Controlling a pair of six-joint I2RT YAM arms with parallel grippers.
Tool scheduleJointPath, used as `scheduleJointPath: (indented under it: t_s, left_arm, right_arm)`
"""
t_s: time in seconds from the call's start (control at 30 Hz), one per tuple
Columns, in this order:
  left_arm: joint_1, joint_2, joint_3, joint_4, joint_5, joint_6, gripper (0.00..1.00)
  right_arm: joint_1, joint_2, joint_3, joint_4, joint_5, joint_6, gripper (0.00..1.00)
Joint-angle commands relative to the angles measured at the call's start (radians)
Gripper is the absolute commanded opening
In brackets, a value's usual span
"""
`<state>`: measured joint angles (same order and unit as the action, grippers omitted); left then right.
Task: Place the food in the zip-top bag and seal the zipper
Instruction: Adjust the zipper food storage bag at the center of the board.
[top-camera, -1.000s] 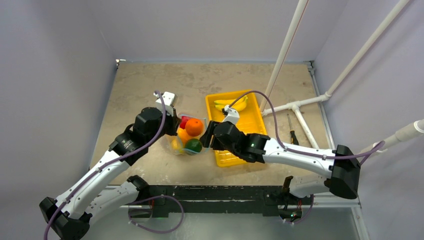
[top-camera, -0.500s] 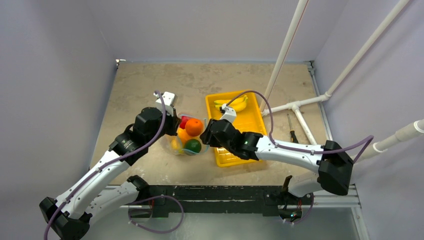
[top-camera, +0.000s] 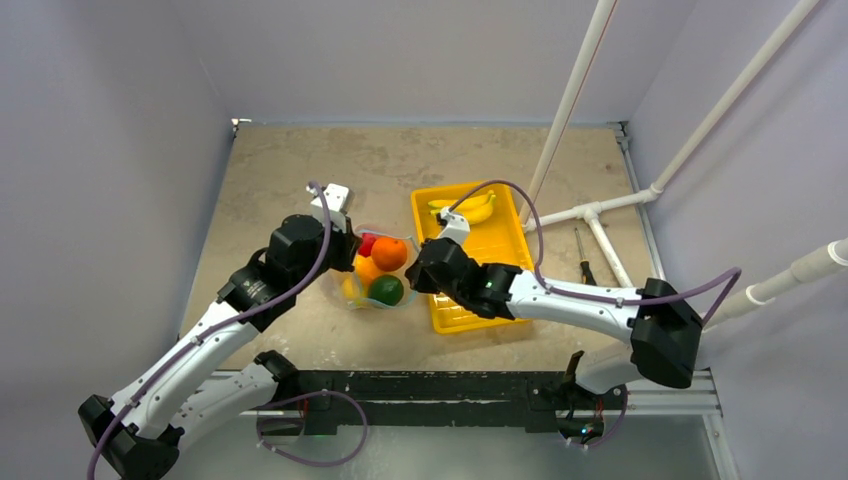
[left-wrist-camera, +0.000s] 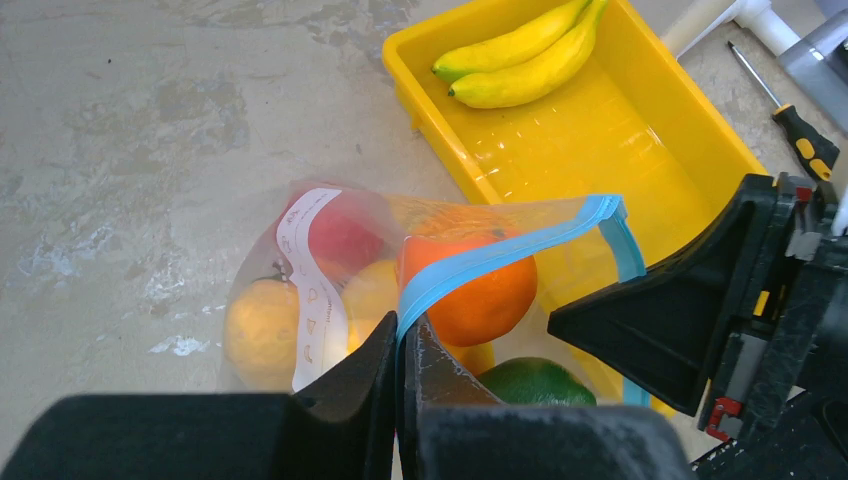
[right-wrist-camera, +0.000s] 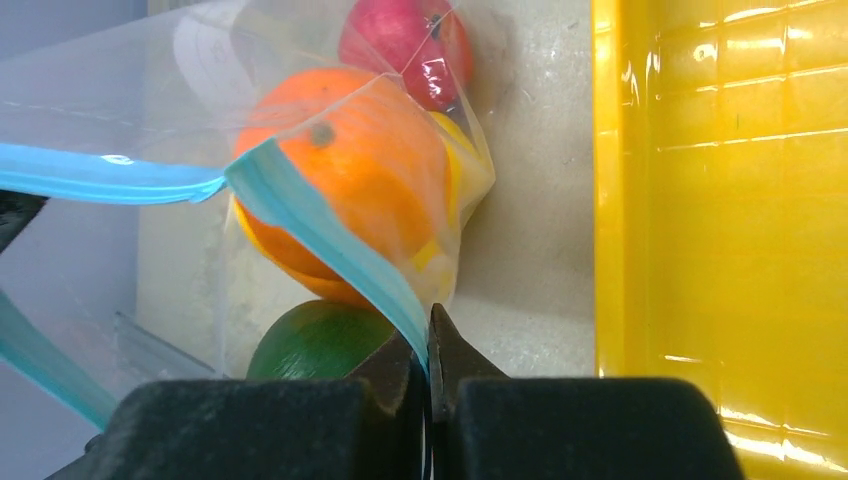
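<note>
Just left of the yellow tray (left-wrist-camera: 640, 150): zip-top bag (left-wrist-camera: 310, 250), food (top-camera: 388, 255) inside. Left gripper (left-wrist-camera: 398, 345) pinched tight on the zipper (left-wrist-camera: 480, 265) at the end farther from the tray; right gripper (right-wrist-camera: 428, 345) clamped on the zipper end nearest the tray.

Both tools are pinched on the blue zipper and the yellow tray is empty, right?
No: the yellow tray is not empty; two bananas lie in it, clear in the left wrist view. The left tool and right tool are indeed pinched on the blue zipper.
</note>
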<state>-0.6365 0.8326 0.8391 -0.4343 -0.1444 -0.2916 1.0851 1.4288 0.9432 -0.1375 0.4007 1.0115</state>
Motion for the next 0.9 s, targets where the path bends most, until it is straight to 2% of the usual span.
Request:
scheduleJointPath:
  t_s: [0.0, 0.37, 0.5, 0.67, 0.87]
  left_arm:
    - [-0.002, -0.045, 0.022, 0.026, -0.047, 0.009, 0.0]
    - [-0.003, -0.232, 0.004, 0.04, -0.232, 0.002, 0.0]
    - [-0.003, -0.248, -0.004, 0.043, -0.257, 0.0, 0.0]
    - [-0.002, -0.119, 0.018, -0.01, -0.267, -0.007, 0.0]
    - [-0.003, 0.085, 0.05, -0.074, -0.237, -0.021, 0.0]
  right_arm:
    - [-0.007, -0.089, 0.069, 0.011, 0.047, -0.037, 0.0]
    - [-0.007, -0.136, 0.247, -0.028, 0.121, -0.172, 0.0]
    - [-0.009, -0.129, 0.251, -0.022, 0.138, -0.187, 0.0]
    - [-0.026, -0.079, 0.207, -0.022, 0.118, -0.159, 0.0]
    - [-0.063, -0.027, 0.126, 0.064, 0.057, -0.16, 0.0]
